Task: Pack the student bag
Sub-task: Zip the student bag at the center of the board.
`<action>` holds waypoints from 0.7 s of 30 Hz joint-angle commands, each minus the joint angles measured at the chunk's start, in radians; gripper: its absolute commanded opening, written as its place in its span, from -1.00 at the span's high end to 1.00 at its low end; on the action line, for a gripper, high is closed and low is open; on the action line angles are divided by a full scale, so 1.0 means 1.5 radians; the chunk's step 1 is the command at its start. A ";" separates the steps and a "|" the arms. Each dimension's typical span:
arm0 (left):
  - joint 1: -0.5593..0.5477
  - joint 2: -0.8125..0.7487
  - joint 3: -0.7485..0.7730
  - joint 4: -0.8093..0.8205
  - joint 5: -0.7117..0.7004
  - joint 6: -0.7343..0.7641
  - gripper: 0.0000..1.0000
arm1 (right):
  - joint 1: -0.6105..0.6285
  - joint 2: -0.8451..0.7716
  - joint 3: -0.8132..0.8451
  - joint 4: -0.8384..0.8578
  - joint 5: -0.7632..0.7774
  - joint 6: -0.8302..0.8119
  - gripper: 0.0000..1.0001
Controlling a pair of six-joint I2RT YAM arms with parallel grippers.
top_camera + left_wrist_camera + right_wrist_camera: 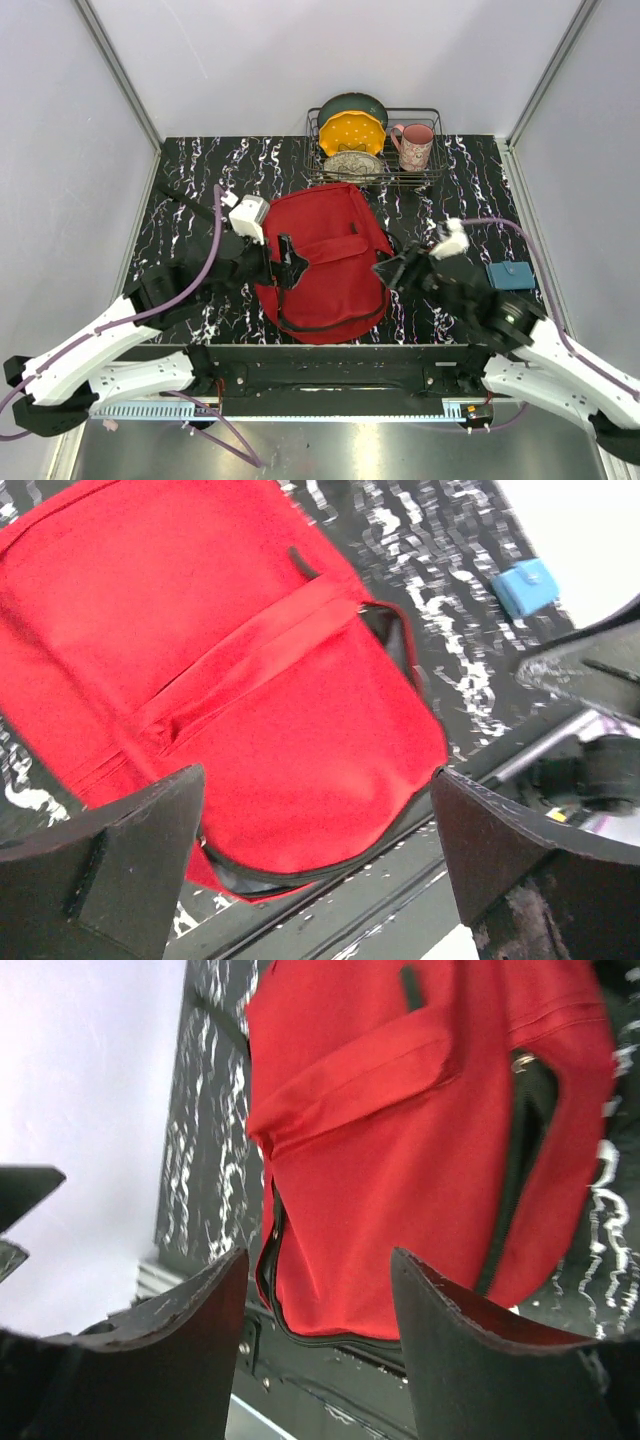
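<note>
Backpack (325,262): flat on the table (200,190), between the left gripper (287,262) and the right gripper (388,270). Dish rack (432,172), holding plates (352,132) and a mug (415,146): beyond both grippers, behind the backpack. Pouch (510,274): right of the right gripper.

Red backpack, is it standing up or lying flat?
Lying flat: the backpack rests on the table, front pocket facing up.

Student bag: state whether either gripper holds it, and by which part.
Nothing is held: the left gripper and right gripper both stand open beside the student bag.
</note>
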 commanded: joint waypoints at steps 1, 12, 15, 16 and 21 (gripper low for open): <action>0.017 0.037 -0.032 -0.063 -0.139 -0.072 -0.98 | 0.003 0.172 0.067 0.123 -0.174 -0.093 -0.26; 0.261 0.007 -0.222 0.034 0.017 -0.131 -0.98 | 0.062 0.383 0.089 0.269 -0.300 -0.052 0.21; 0.315 0.000 -0.278 0.078 0.087 -0.136 -0.98 | 0.088 0.419 0.081 0.303 -0.302 -0.032 0.29; 0.329 -0.002 -0.295 0.117 0.112 -0.135 -0.98 | 0.101 0.437 0.080 0.310 -0.301 -0.026 0.29; 0.392 0.007 -0.375 0.208 0.212 -0.153 -0.94 | 0.124 0.518 0.091 0.381 -0.312 -0.003 0.22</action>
